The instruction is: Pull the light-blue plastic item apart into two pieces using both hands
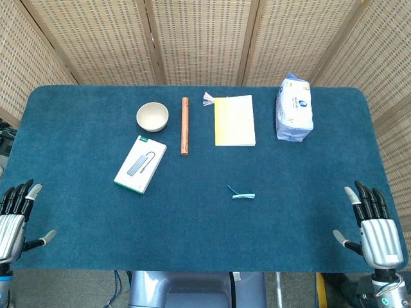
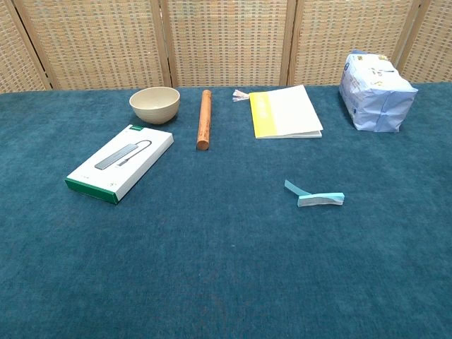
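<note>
The light-blue plastic item (image 1: pixel 242 194) lies flat on the blue cloth near the table's middle, a thin strip with a short arm sticking out; the chest view shows the same item (image 2: pixel 316 197) in one piece. My left hand (image 1: pixel 14 215) hovers at the front left corner, fingers spread and empty. My right hand (image 1: pixel 374 225) is at the front right corner, fingers apart, holding nothing. Both hands are far from the item and show only in the head view.
A cream bowl (image 1: pixel 152 117), a wooden stick (image 1: pixel 185 126), a white box (image 1: pixel 140 164), a yellow-and-white booklet (image 1: pixel 234 120) and a tissue pack (image 1: pixel 294 108) sit toward the table's back. A woven screen stands behind.
</note>
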